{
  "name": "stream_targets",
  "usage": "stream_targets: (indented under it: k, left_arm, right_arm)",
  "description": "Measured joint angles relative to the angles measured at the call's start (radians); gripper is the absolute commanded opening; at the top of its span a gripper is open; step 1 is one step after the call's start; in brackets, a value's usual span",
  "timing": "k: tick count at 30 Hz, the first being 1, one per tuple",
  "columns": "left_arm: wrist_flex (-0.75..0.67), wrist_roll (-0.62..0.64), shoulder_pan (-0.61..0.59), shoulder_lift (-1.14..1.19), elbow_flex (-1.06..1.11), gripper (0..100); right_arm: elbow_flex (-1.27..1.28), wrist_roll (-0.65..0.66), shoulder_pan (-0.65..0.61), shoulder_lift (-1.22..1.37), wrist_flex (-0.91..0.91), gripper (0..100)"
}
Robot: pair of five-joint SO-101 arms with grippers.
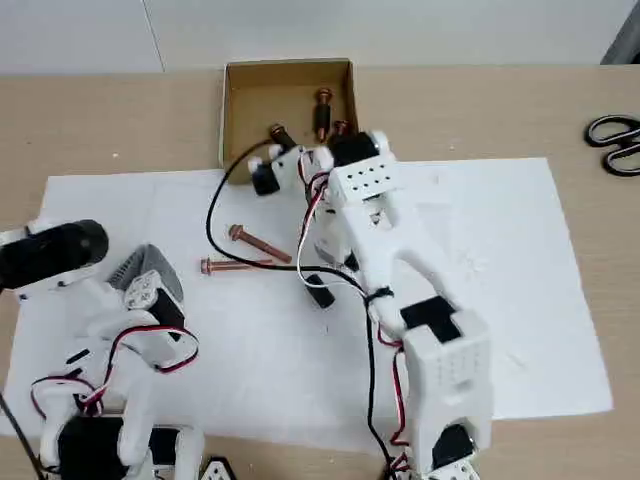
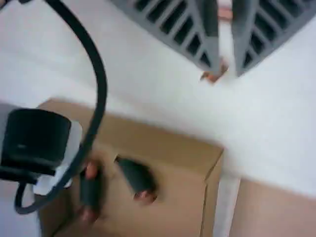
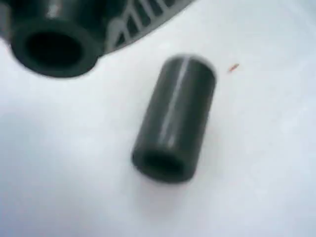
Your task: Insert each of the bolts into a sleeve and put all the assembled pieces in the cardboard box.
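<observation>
The cardboard box [image 1: 240,95] stands at the back and holds three bolts in black sleeves [image 1: 323,112]; two of them show in the box [image 2: 136,177] in the left wrist view. Two bare copper bolts [image 1: 258,246] [image 1: 235,265] lie on the white paper. A loose black sleeve [image 1: 320,290] [image 3: 174,121] lies on its side under my right arm [image 1: 375,225]. A second sleeve [image 3: 54,47] sits beside a grey part of my right gripper [image 3: 138,19]. My left gripper [image 1: 160,268] [image 2: 226,69] is just left of the bolts, its fingers almost together, with a copper bolt end [image 2: 215,76] past the tips.
A large white paper sheet [image 1: 500,260] covers the wooden table. Scissors [image 1: 615,140] lie at the far right edge. A black cable [image 1: 215,215] loops from the right arm over the paper near the box.
</observation>
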Motion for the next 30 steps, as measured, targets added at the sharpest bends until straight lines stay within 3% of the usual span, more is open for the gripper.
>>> stream_targets:
  k: [10, 18, 24, 30]
  left_arm:
    - [-0.091, 0.078, 0.000, 0.005, 0.009, 1]
    - [-0.091, 0.101, 0.000, 0.157, 0.080, 1]
    - [-0.046, 0.153, 0.000, 0.439, -0.115, 1]
    - [0.170, 0.210, 0.020, 0.749, -0.407, 1]
  right_arm:
    - [0.038, -0.103, 0.107, -0.201, 0.018, 0.3]
    - [0.307, -0.180, 0.172, -0.423, 0.018, 0.3]
    - [0.525, -0.181, 0.204, -0.578, 0.018, 0.4]
    - [0.657, -0.181, 0.299, -0.678, 0.018, 0.6]
